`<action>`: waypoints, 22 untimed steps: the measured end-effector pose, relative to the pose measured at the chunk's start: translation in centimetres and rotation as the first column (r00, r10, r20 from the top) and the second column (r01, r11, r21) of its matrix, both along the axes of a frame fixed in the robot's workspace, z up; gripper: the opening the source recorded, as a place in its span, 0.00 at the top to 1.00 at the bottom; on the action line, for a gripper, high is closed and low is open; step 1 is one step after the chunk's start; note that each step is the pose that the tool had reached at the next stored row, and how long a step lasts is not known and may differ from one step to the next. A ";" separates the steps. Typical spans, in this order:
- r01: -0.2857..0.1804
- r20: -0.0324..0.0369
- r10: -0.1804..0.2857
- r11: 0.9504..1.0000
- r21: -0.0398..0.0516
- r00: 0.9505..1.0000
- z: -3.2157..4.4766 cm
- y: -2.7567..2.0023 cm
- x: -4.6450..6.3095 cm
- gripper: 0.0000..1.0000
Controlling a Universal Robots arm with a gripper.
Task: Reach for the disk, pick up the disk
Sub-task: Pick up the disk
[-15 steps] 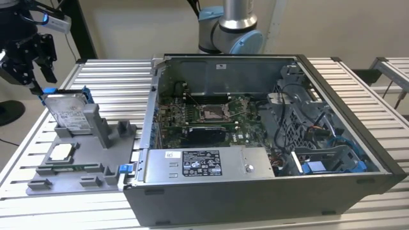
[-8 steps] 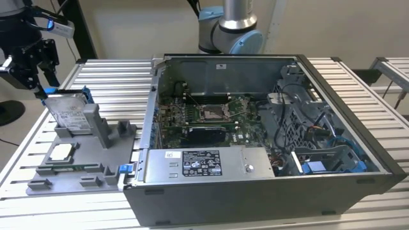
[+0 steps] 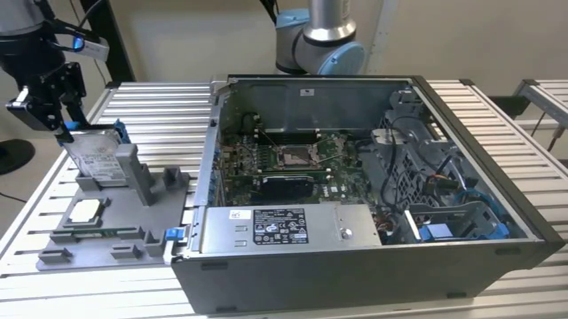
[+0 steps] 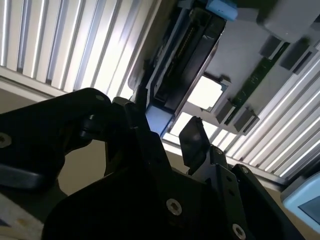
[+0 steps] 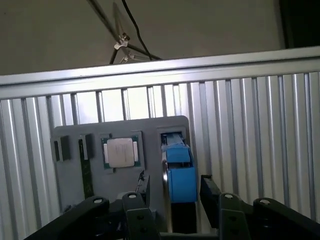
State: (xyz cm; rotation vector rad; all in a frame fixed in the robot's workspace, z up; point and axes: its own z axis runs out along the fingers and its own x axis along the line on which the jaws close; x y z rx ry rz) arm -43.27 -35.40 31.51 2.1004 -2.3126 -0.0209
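The disk stands on edge in an upright slot at the far corner of the grey parts tray, its labelled face turned toward the tray's open side and its blue carrier frame running along the edges. The gripper hangs over that same corner of the tray, with its black fingers reaching down to the disk's upper end.

In the first wrist view the gripper is spread. One finger stands to either side of the disk, with a thin gap between each finger and the blue frame, so the disk sits between the jaws but no clamping contact is visible. The second wrist view shows the same thing: the gripper straddles the blue end of the disk.

A square processor chip lies flat in a recess on the tray, beside the disk's slot. A green memory stick sits on edge in a groove nearer the tray's front edge. Both also show in the first wrist view, the chip and the stick.

The tray lies on a slatted metal table. An open computer case sits just beside the tray, on its side away from the gripper, and a labelled power-supply box is at the case's near wall
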 end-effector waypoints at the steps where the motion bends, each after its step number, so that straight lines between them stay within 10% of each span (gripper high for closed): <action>1: -0.007 0.001 0.007 1.000 0.000 1.000 -0.19 0.06 0.0 0.00; 22: -0.042 0.006 0.042 0.999 0.000 0.999 -4.04 0.30 -0.4 0.00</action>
